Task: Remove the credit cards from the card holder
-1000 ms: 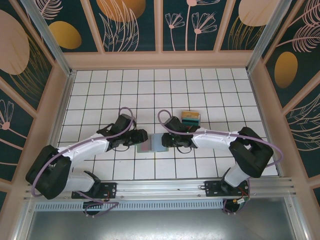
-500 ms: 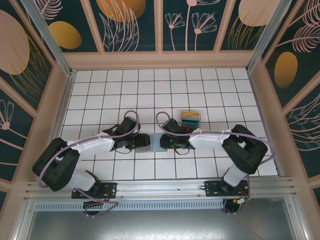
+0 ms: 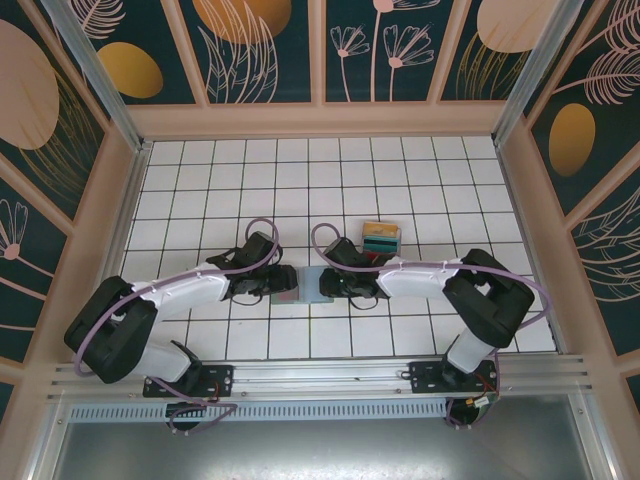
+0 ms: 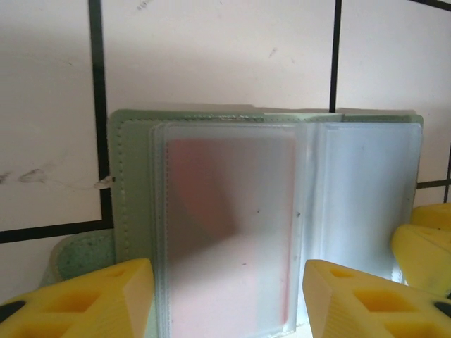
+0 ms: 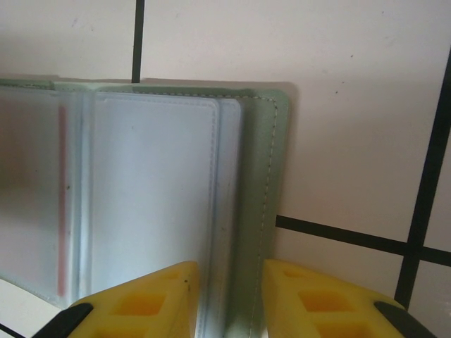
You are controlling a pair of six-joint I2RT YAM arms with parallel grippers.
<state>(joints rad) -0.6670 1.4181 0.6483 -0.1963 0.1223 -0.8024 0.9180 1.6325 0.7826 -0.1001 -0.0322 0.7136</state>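
The card holder (image 3: 309,285) lies open and flat on the tiles between my two grippers. In the left wrist view its grey-green cover (image 4: 130,183) frames a frosted sleeve with a red credit card (image 4: 225,211) inside. My left gripper (image 4: 229,303) is open, one yellow fingertip on each side of that sleeve. My right gripper (image 5: 231,303) hangs over the holder's right edge (image 5: 262,176), its jaws a narrow gap apart with the stitched edge lying flat between them. The red card's edge (image 5: 62,204) shows at the left of that view.
A small clear tray (image 3: 381,228) holding teal and yellow-gold cards (image 3: 381,241) stands one tile behind the right gripper (image 3: 334,284). The left gripper (image 3: 284,284) faces the right one mid-table. Patterned walls enclose the tiled floor, and the arm bases line the near rail.
Over the last second both arms have lowered and closed in on the card holder from each side. In the last half second nothing visibly moved.
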